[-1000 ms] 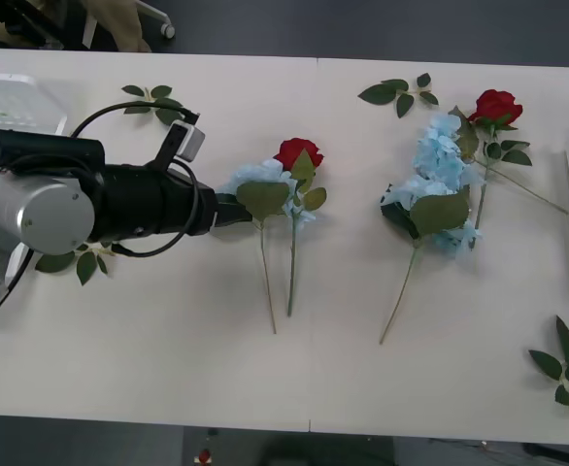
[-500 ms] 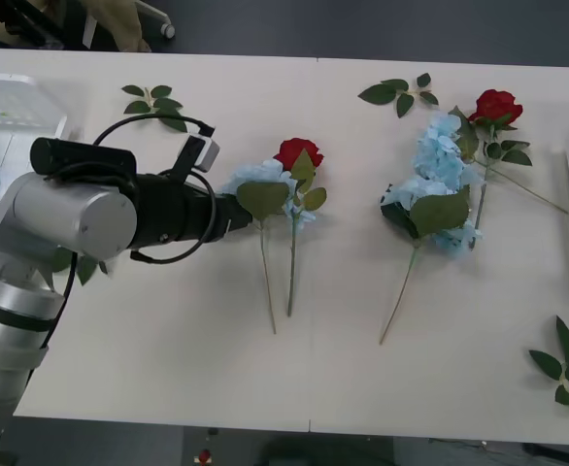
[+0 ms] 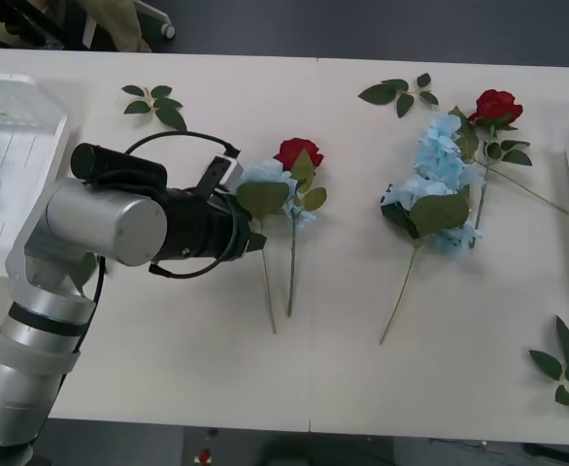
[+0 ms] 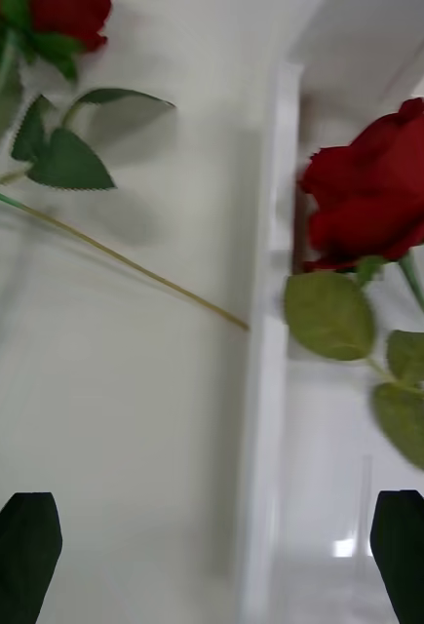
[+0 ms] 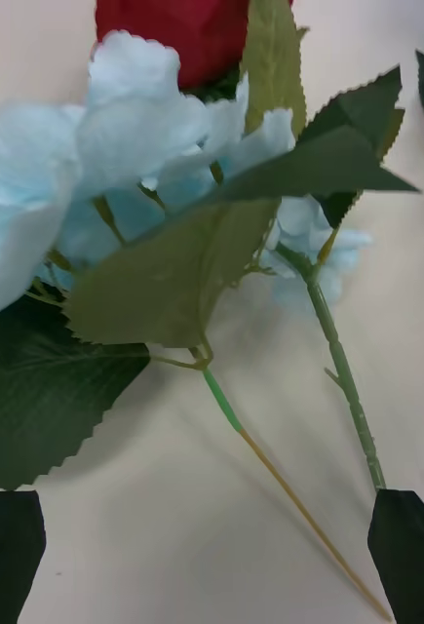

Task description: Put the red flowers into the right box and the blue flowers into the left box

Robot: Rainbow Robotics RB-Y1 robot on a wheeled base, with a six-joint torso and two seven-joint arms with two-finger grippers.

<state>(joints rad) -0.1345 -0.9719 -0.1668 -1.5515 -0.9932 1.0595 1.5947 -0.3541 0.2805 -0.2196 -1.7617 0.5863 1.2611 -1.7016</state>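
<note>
Two arms | our left gripper (image 5: 212, 561), jaws spread, had slid forward onto the blue flower (image 3: 265, 184) | right gripper (image 4: 212, 561) spread over the right box (image 4: 270, 390), on the move

A white counter (image 3: 168, 379) is filling most of the front view, running from 9 o'clock to 3 o'clock, and a thin seam (image 3: 316, 243) is crossing it from 12 toward 6 o'clock. Even, soft light is falling on it, casting only faint shadows. Beyond its far edge, at 12 o'clock, a dark grey floor (image 3: 382, 29) is showing as a band. At 11 o'clock, something tan with dark parts and a white caster-like piece (image 3: 153, 17) is standing on that floor; what it is cannot be told. Below the near edge, at 6 o'clock, dark floor is showing again.
</note>
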